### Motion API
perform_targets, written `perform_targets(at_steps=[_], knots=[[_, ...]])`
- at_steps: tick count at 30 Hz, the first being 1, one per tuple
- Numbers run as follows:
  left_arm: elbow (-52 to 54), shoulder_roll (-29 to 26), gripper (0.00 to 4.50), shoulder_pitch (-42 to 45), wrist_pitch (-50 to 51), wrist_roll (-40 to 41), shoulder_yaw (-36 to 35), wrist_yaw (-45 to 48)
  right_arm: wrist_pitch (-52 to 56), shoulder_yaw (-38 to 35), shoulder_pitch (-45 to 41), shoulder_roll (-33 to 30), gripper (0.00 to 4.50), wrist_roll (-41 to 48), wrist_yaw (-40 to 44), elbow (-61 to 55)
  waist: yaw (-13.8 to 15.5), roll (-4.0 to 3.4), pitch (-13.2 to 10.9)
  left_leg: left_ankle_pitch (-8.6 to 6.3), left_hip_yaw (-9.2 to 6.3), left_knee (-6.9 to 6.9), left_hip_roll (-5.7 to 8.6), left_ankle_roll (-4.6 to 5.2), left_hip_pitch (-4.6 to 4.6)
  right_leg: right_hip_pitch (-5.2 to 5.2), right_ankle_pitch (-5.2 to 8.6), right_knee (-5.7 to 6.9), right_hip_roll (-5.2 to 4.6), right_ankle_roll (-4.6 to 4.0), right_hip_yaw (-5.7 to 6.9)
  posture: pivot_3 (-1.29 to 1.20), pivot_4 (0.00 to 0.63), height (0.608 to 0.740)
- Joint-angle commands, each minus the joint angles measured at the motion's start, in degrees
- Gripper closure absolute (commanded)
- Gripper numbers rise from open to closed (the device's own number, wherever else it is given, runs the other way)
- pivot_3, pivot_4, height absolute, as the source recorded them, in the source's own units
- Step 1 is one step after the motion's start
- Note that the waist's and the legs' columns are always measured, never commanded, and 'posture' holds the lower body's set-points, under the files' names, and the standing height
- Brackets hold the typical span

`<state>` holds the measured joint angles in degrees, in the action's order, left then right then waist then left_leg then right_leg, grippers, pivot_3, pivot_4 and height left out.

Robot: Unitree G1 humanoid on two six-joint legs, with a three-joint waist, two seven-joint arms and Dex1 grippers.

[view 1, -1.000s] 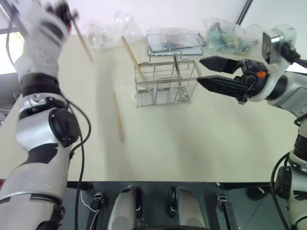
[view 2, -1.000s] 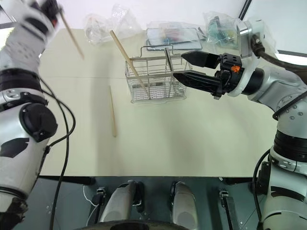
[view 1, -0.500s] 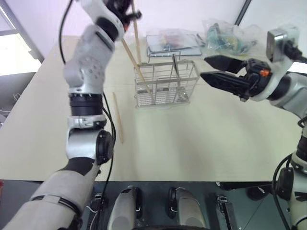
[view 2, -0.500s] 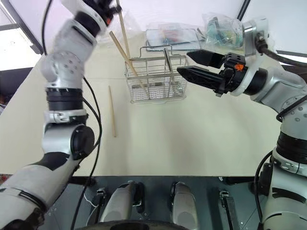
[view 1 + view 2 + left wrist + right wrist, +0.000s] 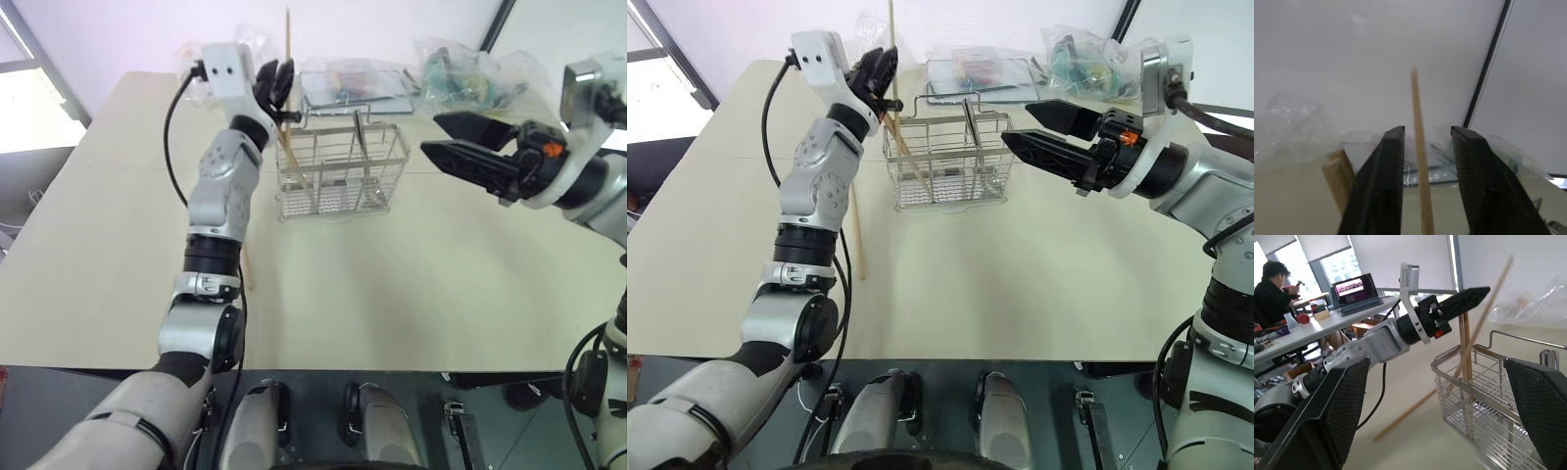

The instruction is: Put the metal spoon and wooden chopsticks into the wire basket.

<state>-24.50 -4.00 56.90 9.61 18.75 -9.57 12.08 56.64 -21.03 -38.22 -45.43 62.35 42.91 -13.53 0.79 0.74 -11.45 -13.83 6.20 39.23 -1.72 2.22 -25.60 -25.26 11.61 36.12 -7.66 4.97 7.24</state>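
The wire basket (image 5: 338, 171) stands at the middle back of the table. The metal spoon (image 5: 360, 137) is upright inside it, and one of the wooden chopsticks (image 5: 896, 142) leans in its left end. My left gripper (image 5: 279, 83) hovers just above that left end. It is open, and a second chopstick (image 5: 1417, 107) stands upright between its fingers without touching either, its lower end down in the basket (image 5: 1484, 396). A third chopstick (image 5: 855, 235) lies flat on the table left of the basket. My right gripper (image 5: 1016, 121) is wide open and holds nothing, in the air to the right of the basket.
A flat plastic-wrapped rack (image 5: 353, 83) and crumpled plastic bags (image 5: 470, 73) lie behind the basket along the table's far edge. In the right wrist view, a person (image 5: 1276, 279) sits at a desk with a laptop (image 5: 1354, 289) beyond the table.
My left arm swung down and to the right, carrying its chopstick upright over the basket's left end, and its fingers then opened. The right gripper stayed where it was, open.
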Motion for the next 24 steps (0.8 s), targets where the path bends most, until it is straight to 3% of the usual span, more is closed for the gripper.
perform_targets(at_steps=[1, 3, 4, 13, 21, 24], knots=[[5.3, -0.3, 1.06, 1.2, 1.7, 0.9, -0.1, -0.4, -1.3, -0.9, -0.9, -0.4, 0.00, 0.8, 0.1, -0.6, 0.0, 0.00, 0.0, 0.00, -0.01, 0.00, 0.00, 0.00, 0.00, -0.01, 0.00, 0.00, 0.01, 0.00, 0.00, 0.00, 0.150, 0.704], [8.1, -1.1, 0.13, 1.9, 4.1, 1.4, -0.4, -0.7, -1.7, -0.3, -1.3, -0.3, 0.00, 0.1, 0.6, 0.5, 0.0, 0.00, 0.0, 0.00, -0.02, 0.00, -0.01, 0.00, -0.02, -0.02, 0.00, 0.00, 0.01, 0.00, 0.00, 0.00, 0.150, 0.704], [9.7, -1.8, 0.06, 2.4, 5.1, 1.5, -0.4, -0.9, -2.0, 0.1, -1.6, -0.1, 0.00, -0.4, 0.8, 1.1, 0.0, 0.00, 0.0, -0.01, -0.01, 0.00, -0.01, 0.01, -0.03, -0.02, 0.00, 0.00, 0.00, 0.00, 0.00, 0.00, 0.150, 0.704], [20.4, -6.6, 0.06, 8.0, 15.5, 4.2, -2.5, -4.2, -4.6, 2.4, -1.9, 1.0, 0.00, -2.6, 2.3, 3.8, 0.0, 0.00, 0.0, 0.00, -0.02, 0.00, 0.00, 0.01, -0.03, -0.01, 0.00, 0.00, 0.01, 0.00, 0.00, 0.00, 0.150, 0.704], [22.8, -14.1, 0.06, 11.2, 41.3, 1.4, -6.1, -18.6, -6.4, 2.9, -1.2, 1.8, 0.00, -4.1, 3.3, 4.2, -0.1, -0.01, 0.0, 0.00, -0.03, -0.02, -0.02, 0.00, 0.00, -0.02, 0.01, 0.03, 0.06, 0.01, 0.00, 0.00, 0.150, 0.704], [22.1, -15.1, 0.06, 10.7, 55.4, 0.1, -9.1, -24.2, -6.6, 3.0, -0.8, 2.0, 0.00, -4.5, 3.5, 4.1, -0.1, -0.01, 0.0, 0.01, -0.03, -0.01, -0.01, -0.01, 0.01, -0.01, 0.01, 0.05, 0.05, 0.01, -0.01, 0.00, 0.150, 0.704]])
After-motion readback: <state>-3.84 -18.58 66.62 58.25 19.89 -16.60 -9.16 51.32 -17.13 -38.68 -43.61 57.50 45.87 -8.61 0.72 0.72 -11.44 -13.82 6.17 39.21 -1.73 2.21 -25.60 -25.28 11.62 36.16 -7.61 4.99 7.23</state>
